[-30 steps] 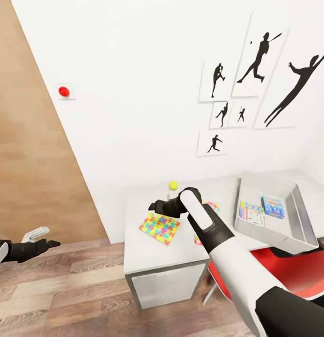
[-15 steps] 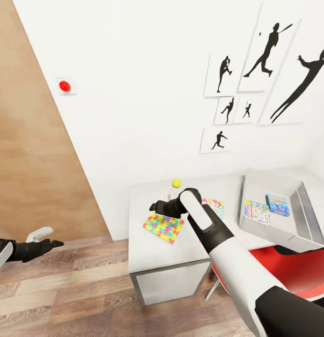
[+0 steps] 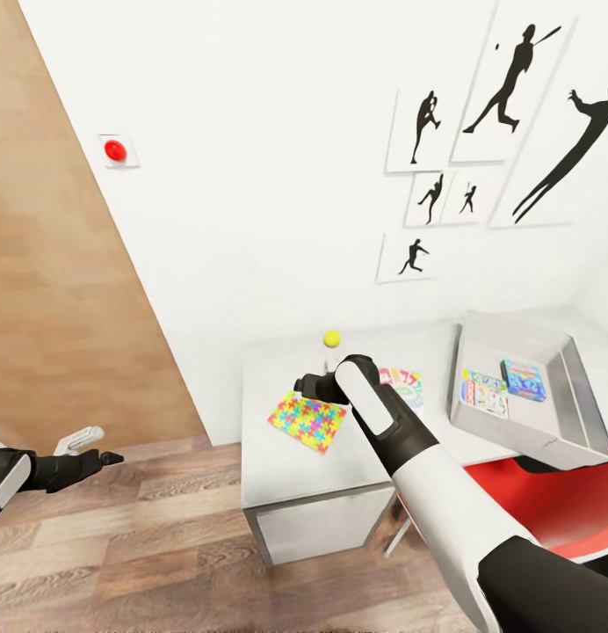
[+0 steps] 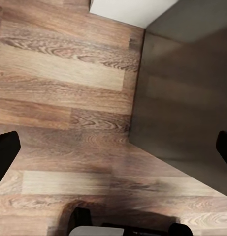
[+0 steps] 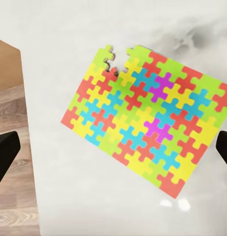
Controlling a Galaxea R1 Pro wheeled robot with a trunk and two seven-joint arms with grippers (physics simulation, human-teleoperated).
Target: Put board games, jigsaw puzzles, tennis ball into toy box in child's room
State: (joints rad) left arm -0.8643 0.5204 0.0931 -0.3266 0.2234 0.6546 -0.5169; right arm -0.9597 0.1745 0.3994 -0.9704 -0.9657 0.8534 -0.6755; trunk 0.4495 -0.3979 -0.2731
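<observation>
On the table (image 3: 278, 466) lies a jigsaw puzzle (image 3: 308, 422) (image 5: 147, 128), a flat square of bright interlocking pieces. My right gripper (image 3: 308, 384) (image 5: 113, 147) hovers just above it, open and holding nothing. The tennis ball (image 3: 331, 338) rests near the wall behind the gripper. A white board game (image 3: 404, 383) with coloured lettering lies partly under my right arm. The toy box (image 3: 572, 400) at the table's right end holds the Monopoly box (image 3: 484, 393) and a blue game box (image 3: 524, 379). My left gripper (image 3: 97, 450) (image 4: 113, 150) hangs open over the wood floor. The bed is out of view.
A red chair (image 3: 532, 501) is tucked under the table below the toy box. Black silhouette pictures (image 3: 515, 79) hang on the white wall, and a red button (image 3: 116, 150) sits further left. A wood panel (image 3: 58, 264) stands at far left, with plank floor (image 3: 163, 545) beneath.
The whole view has shifted slightly, so the camera moved. My right gripper stays open over the puzzle, and the left gripper stays open over the floor.
</observation>
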